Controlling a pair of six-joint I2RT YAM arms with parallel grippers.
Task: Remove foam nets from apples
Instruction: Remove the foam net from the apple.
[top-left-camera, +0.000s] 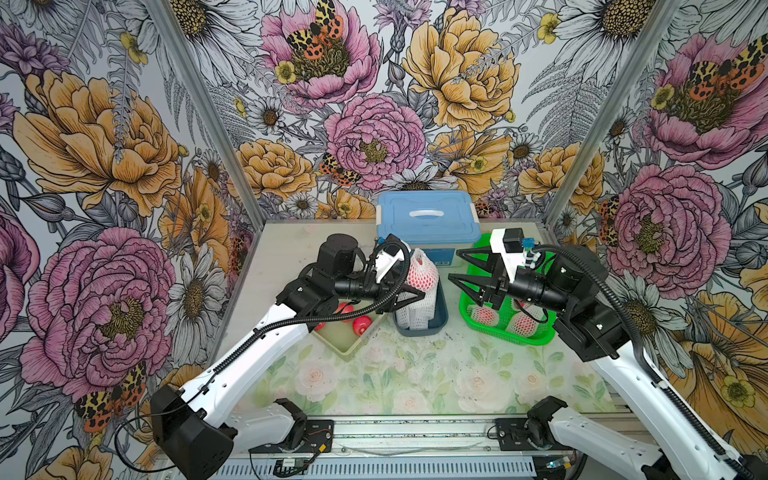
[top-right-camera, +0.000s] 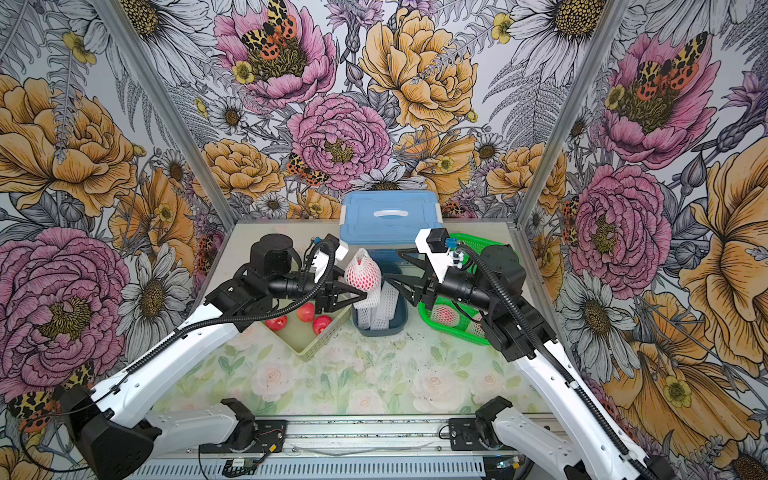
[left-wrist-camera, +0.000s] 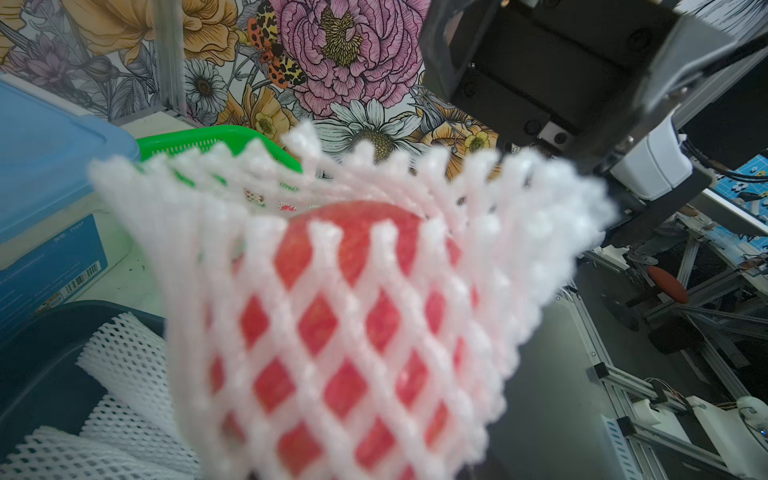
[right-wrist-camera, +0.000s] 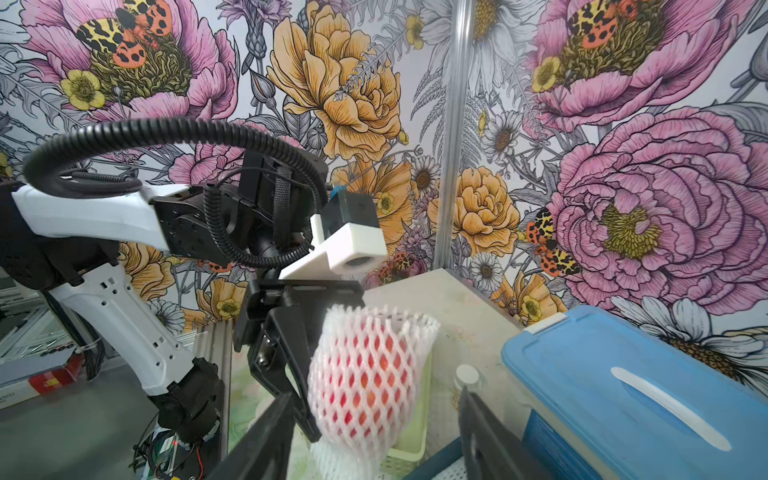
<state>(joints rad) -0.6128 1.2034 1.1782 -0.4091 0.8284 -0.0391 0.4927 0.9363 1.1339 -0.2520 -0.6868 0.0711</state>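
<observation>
The left gripper (top-left-camera: 415, 291) holds a netted apple (top-left-camera: 422, 272) above a dark blue bin (top-left-camera: 419, 330) of empty foam nets (top-left-camera: 409, 316). The right gripper (top-left-camera: 454, 264), jaws spread, hangs over the edge of a green basket (top-left-camera: 511, 338) of wrapped apples (top-left-camera: 484, 316); bare apples (top-left-camera: 362, 325) lie in a beige tray (top-left-camera: 349, 353).

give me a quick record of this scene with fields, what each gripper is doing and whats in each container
left gripper: closed on a netted apple, held up over the dark blue bin
right gripper: open, empty, beside the netted apple with a gap between them
dark blue bin: empty foam nets
cream tray: three bare apples in view
green basket: at least two apples in nets
blue lidded box: at the back, lid on
</observation>
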